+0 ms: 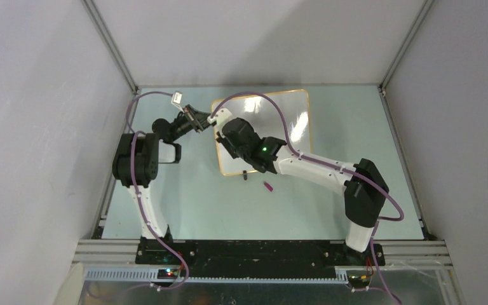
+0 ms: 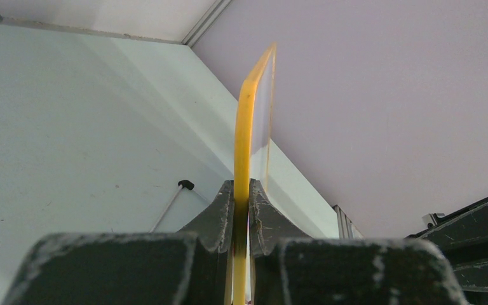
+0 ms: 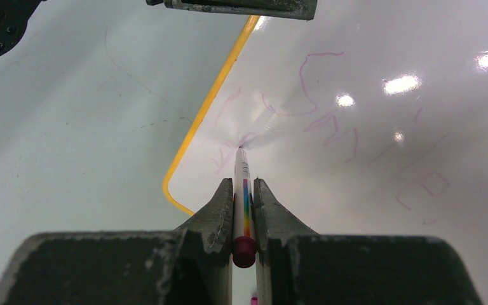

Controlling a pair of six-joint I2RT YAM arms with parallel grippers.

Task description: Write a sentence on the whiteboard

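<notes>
Item one: whiteboard (image 1: 295, 108), glossy white with a thin orange-yellow frame and rounded corners, placed on the pale table (image 1: 330, 210) toward the far middle, about centred from left to right; ceiling lights glare on its right half. Item two: left gripper (image 2: 241, 197), reaching in from the left, jaws pressed onto the board's yellow left edge near the far-left corner, one finger on each face of the board. Item three: right gripper (image 3: 244, 185), its arm stretched from the near right across the board's left part, jaws pinching a slim white marker (image 3: 242, 166) with a rainbow stripe and a dark red end cap. The marker's tip meets its own reflection on the board surface just inside the left frame, close to a rounded corner. Item four: faint purple strokes (image 3: 321, 121), scattered over the board to the right of the tip, too pale to read. Item five: a small magenta piece (image 1: 269, 187), lying on the table just near of the board's near edge, apart from both grippers.
</notes>
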